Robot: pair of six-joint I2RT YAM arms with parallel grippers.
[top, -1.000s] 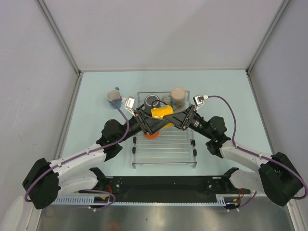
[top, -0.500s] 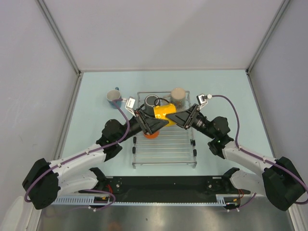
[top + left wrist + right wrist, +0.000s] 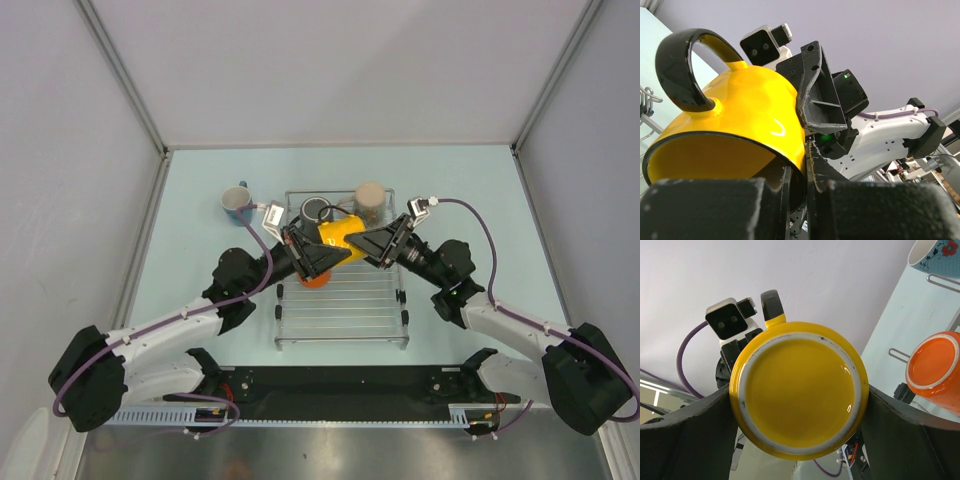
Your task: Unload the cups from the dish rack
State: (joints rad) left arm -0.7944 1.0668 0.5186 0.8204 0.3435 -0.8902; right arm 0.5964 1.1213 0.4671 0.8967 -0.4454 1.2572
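Observation:
The yellow cup (image 3: 337, 236) hangs on its side above the back of the dish rack (image 3: 345, 312), between both grippers. My left gripper (image 3: 316, 254) is shut on the cup's rim, with the wall (image 3: 799, 150) pinched between its fingers. My right gripper (image 3: 372, 243) grips the cup's body from the base end, a finger pressed on each side of the yellow cup (image 3: 800, 390). Under my left gripper the orange cup (image 3: 315, 281) rests on the rack. At the rack's back stand the dark grey cup (image 3: 318, 210) and the beige cup (image 3: 371, 200). The blue cup (image 3: 237, 205) stands on the table left of the rack.
The rack's front half shows bare wire bars. In the right wrist view the orange cup (image 3: 935, 370) sits low right and the blue cup (image 3: 935, 255) at top right. Grey walls close in the pale table (image 3: 460, 200) on three sides.
My left gripper has closed onto the yellow cup's rim. The right gripper has barely moved the cup, and it keeps its grip.

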